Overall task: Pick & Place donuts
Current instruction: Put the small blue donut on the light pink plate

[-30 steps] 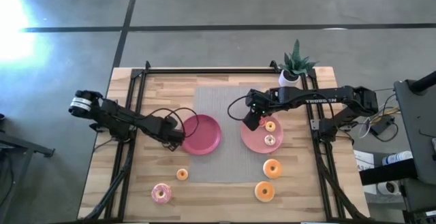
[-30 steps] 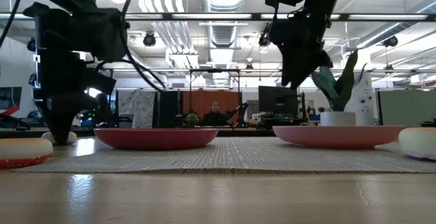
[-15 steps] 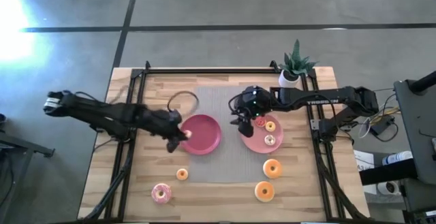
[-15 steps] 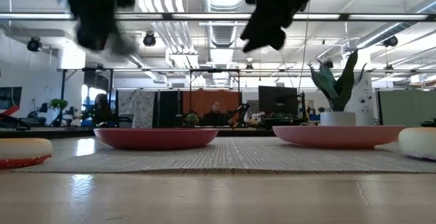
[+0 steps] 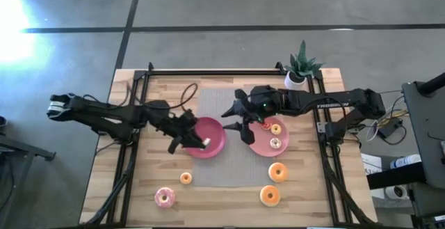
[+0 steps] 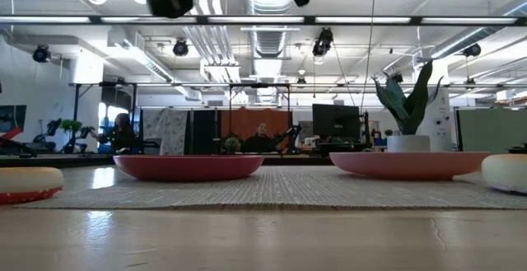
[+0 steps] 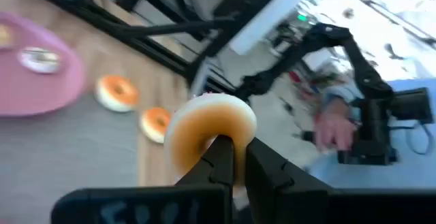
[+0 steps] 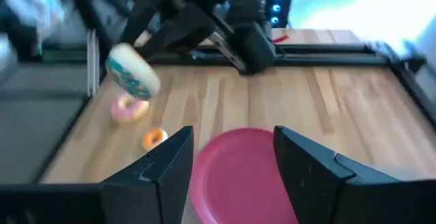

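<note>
Foam-light, stiff-looking donut [image 7: 208, 130] pinched through its ring wall by left pincer [image 7: 234, 157], closed, above left pink plate [image 5: 217, 145]. Best gripped across the ring. Right pincer [image 8: 233, 163] part open, empty.

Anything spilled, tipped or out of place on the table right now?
Nothing stands out. The left gripper is shut on a donut above the left plate; the right gripper hangs open between it and the right plate. Both plates sit flat on the mat, and the loose donuts lie flat on the table.
</note>
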Available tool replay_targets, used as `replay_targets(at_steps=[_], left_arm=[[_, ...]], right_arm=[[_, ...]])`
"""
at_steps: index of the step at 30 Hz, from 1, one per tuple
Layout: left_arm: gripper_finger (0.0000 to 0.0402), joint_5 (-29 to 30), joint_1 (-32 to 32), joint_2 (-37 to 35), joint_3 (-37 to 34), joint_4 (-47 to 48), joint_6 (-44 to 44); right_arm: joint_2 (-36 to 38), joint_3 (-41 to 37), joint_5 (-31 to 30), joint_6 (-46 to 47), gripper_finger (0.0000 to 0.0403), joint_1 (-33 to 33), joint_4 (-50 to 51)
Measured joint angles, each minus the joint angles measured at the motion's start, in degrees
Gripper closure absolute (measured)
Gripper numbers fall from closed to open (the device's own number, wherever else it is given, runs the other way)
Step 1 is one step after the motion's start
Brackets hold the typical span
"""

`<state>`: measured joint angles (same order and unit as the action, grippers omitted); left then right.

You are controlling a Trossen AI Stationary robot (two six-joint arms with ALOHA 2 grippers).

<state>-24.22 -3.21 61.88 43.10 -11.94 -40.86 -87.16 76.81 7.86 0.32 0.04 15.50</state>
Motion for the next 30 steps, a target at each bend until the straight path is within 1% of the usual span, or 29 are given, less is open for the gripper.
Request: replay_targets(at_steps=[3, 6, 8, 12, 16, 21, 30], left_arm=[[0.0401, -5.6, 2.2, 4.3, 1.2, -2.7, -2.5], [0.0401, -8.9, 3.6, 7.1, 2.8, -3.7, -3.5], [0.0401, -10.8, 4.0, 8.0, 3.5, -3.7, -3.2], [0.0401, -11.5, 4.6, 8.6, 4.1, -3.7, -2.3], [0.0401, -13.1, 6.4, 9.9, 5.3, -4.1, -2.2], [0.0401, -15.8, 8.5, 12.1, 6.4, -4.0, -2.2], [0.0401, -19.0, 9.9, 16.0, 9.8, -3.8, -1.0]], right_arm=[[-1.4, 2.6, -0.5, -10.4, 0.0209, 2.0, 3.0], [-2.4, 5.1, -4.7, -15.6, 0.0209, 4.0, 7.2], [-2.6, 6.3, -6.1, -15.7, 0.0209, 4.6, 9.1], [-2.6, 7.5, -6.1, -14.4, 0.0209, 4.9, 9.4], [-2.8, 7.1, -4.4, -15.4, 0.0209, 5.3, 9.6], [-3.1, 7.1, -4.3, -16.1, 0.0209, 5.5, 9.6], [-3.1, 6.7, -3.2, -15.4, 0.0209, 5.6, 10.1]])
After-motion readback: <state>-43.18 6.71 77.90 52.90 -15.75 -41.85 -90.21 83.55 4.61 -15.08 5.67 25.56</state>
